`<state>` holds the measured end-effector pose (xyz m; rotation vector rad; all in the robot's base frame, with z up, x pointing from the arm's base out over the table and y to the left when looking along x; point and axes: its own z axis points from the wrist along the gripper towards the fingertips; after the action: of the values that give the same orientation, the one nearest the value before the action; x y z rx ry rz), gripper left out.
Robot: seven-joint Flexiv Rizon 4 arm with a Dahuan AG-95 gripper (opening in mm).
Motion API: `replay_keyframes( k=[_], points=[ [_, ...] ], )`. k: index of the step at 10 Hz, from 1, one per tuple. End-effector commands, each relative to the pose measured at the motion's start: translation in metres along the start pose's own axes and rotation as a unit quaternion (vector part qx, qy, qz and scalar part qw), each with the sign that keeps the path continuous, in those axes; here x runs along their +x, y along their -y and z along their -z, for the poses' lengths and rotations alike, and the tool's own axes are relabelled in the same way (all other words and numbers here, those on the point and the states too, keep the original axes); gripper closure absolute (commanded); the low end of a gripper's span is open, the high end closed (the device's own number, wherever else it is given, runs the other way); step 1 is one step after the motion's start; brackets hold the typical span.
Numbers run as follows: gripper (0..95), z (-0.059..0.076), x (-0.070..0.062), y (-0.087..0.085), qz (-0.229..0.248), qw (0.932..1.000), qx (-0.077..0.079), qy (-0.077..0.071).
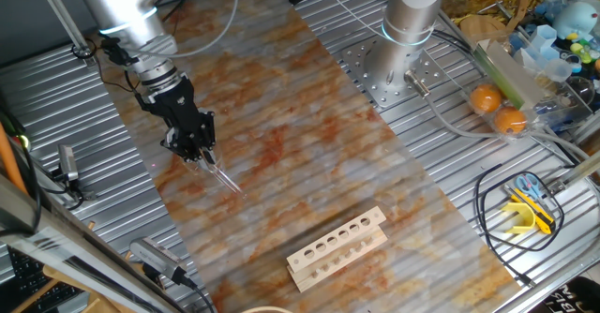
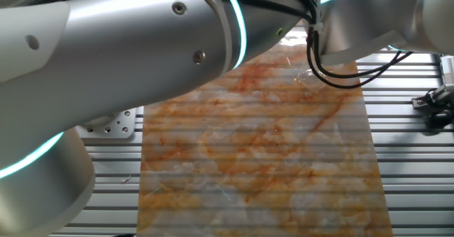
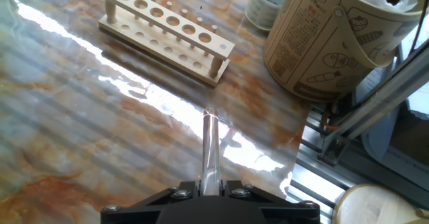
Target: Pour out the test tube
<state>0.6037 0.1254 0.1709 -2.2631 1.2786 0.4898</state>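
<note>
bench [image 1: 309, 116]: marble-look mat, wooden rack [image 3: 164, 33] sitting well apart from the arm
end effector [image 1: 197, 151]: clamped on the tube's mouth end, up off the bench
test tube [image 3: 210, 150]: thin glass, light, slippery, breakable, so gentle squeeze near the mouth

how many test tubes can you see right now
1. The test tube is held in the hand, tilted over the marbled mat. The wooden rack shows only open holes; the arm blocks much of the other fixed view, so more could be hidden.
</note>
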Motion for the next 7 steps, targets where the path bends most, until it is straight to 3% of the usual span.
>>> replay_keyframes(
  k=[1, 7],
  points=[
    [95.0, -0.0005, 0.0010, -0.0002, 0.000, 1.0000, 0.004, 0.005],
    [95.0, -0.0003, 0.0019, 0.0002, -0.001, 0.9999, 0.006, 0.012]
  ],
)
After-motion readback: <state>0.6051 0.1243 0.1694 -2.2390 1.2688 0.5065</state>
